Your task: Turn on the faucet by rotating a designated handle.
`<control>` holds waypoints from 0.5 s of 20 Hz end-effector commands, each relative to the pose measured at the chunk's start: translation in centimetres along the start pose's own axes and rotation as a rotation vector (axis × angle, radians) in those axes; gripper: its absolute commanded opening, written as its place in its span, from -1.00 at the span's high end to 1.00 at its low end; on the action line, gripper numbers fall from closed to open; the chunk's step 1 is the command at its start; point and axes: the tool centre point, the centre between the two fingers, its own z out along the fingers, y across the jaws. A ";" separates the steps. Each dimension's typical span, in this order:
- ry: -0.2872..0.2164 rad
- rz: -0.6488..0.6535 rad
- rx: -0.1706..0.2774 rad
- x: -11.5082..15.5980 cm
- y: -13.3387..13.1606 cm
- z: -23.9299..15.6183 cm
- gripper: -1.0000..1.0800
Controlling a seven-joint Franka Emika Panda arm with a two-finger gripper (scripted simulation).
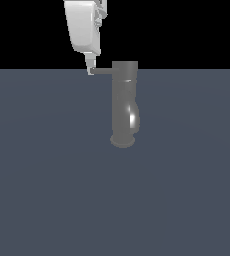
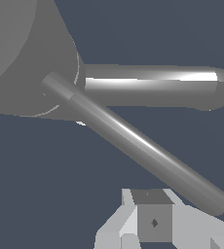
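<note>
I see the faucet (image 1: 124,105) upright mid-floor, its handle (image 1: 101,71) sticking out toward the exterior view's left. My gripper (image 1: 90,68) hangs at the handle's free end, touching it; can't tell whether it's parted or closed. Open floor (image 1: 47,190) all around.

Grey faucet (image 1: 124,105), handle (image 1: 102,71); seemingly white pincer (image 1: 90,70).
</note>
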 end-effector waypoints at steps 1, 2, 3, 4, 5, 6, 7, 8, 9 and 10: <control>0.002 0.014 -0.003 1.5 0.7 0.0 1.00; 0.002 0.014 -0.003 1.8 1.0 0.0 1.00; 0.001 0.014 -0.003 2.1 1.3 0.0 1.00; 0.001 0.014 -0.003 2.4 1.5 0.0 1.00; 0.001 0.014 -0.003 2.7 1.8 0.0 1.00; 0.001 0.014 -0.003 2.9 2.1 0.0 1.00; 0.001 0.014 -0.004 3.2 2.3 0.0 1.00; 0.001 0.014 -0.004 3.5 2.6 0.0 1.00; 0.001 0.014 -0.004 3.8 2.9 0.0 1.00; 0.001 0.014 -0.004 4.1 3.2 0.0 1.00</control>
